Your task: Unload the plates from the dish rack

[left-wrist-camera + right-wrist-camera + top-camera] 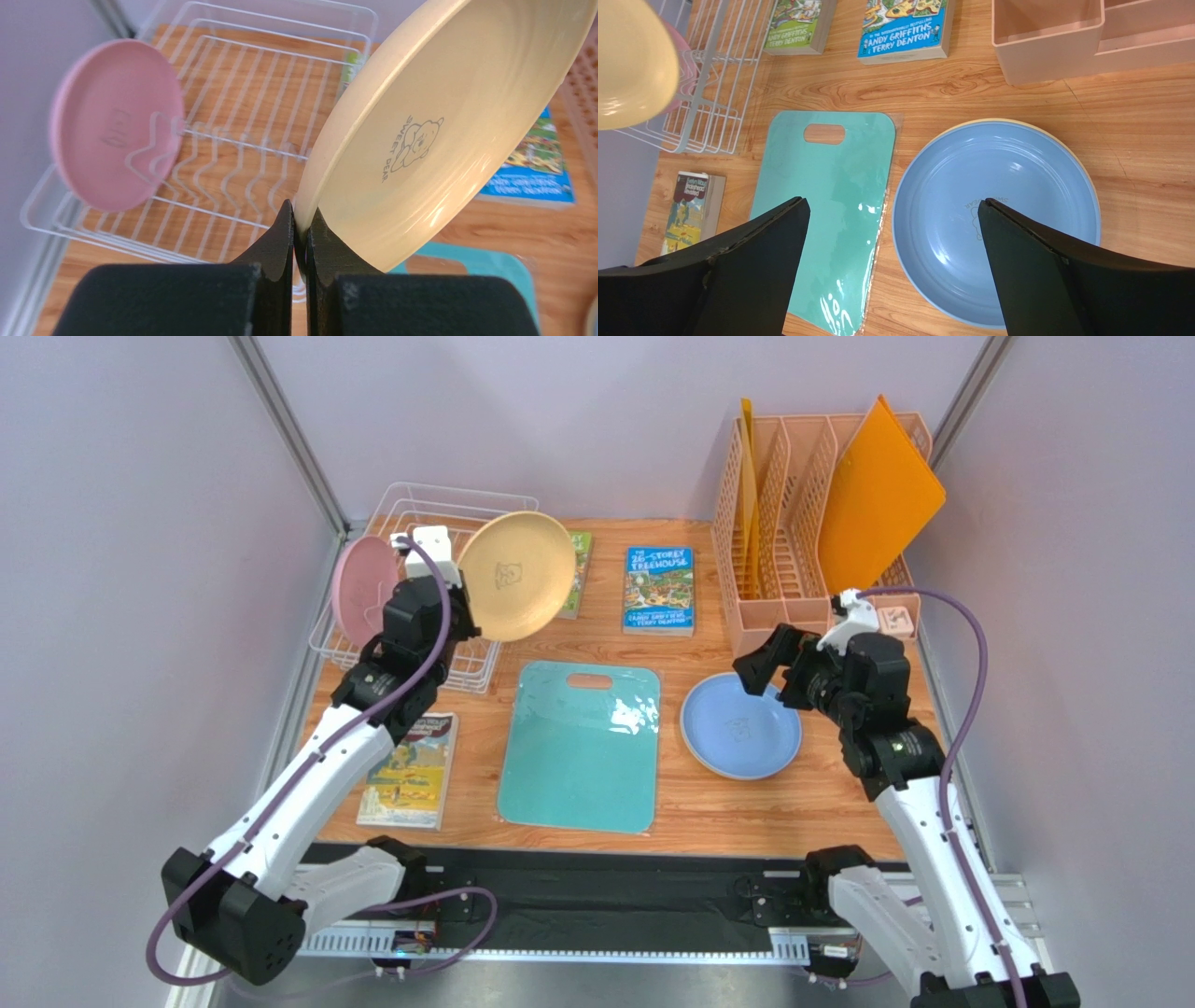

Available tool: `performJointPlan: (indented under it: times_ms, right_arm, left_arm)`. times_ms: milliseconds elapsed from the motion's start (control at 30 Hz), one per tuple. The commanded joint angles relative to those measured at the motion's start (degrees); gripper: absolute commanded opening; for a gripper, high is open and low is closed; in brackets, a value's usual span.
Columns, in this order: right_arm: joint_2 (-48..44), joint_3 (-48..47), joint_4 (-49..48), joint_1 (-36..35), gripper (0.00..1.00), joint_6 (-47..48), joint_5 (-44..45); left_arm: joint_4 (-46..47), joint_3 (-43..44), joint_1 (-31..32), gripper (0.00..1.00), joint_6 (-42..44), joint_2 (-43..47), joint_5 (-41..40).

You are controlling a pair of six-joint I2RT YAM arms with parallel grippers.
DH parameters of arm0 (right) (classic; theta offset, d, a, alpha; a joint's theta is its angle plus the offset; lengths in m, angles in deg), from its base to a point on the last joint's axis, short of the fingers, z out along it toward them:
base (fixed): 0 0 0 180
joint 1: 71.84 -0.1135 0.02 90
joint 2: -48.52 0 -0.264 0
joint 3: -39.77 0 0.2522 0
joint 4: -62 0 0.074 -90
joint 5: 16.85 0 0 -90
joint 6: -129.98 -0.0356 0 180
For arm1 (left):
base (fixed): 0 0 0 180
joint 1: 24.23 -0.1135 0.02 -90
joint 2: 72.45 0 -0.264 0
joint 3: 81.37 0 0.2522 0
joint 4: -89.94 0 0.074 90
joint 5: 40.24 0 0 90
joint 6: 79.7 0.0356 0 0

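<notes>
Round tan-yellow plastic plate point(449, 133) aloft beside white wire dish rack point(281, 84), my left gripper point(300, 234) clamped on its rim. Round pink plate point(112, 122) upright in rack. Round blue plate point(1018, 175) flat on surface point(701, 819), my right gripper point(892, 210) apart above it.

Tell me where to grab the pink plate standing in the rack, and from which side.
Take the pink plate by its upper rim, coming down from above. It stands on edge in the dish rack, its lower rim among the wires, so probably one finger on each face.
</notes>
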Motion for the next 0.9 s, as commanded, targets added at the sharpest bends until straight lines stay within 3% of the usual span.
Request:
performJointPlan:
  times_ms: [0,200,500,867]
  right_arm:
    - [-2.58,-1.48,-0.85,-0.57,0.99,-0.79,-3.23]
    - [-1.00,-1.13,-4.80,-3.80,0.98,-1.32,-6.58]
    - [9.71,-3.94,-10.78,-12.86,0.98,0.17,-2.71]
    - [20.18,-6.05,-16.50,-15.59,0.96,1.32,-1.65]
  left_arm:
    - [1.11,-1.82,2.13,0.00,-7.95,0.68,10.05]
    - [0.85,-3.67,5.56,0.00,-10.33,-0.29,10.85]
    - [1.29,-6.05,8.99,0.00,-13.40,-0.29,14.45]
    - [0.06,-3.07,18.40,0.00,-14.82,-5.21,13.66]
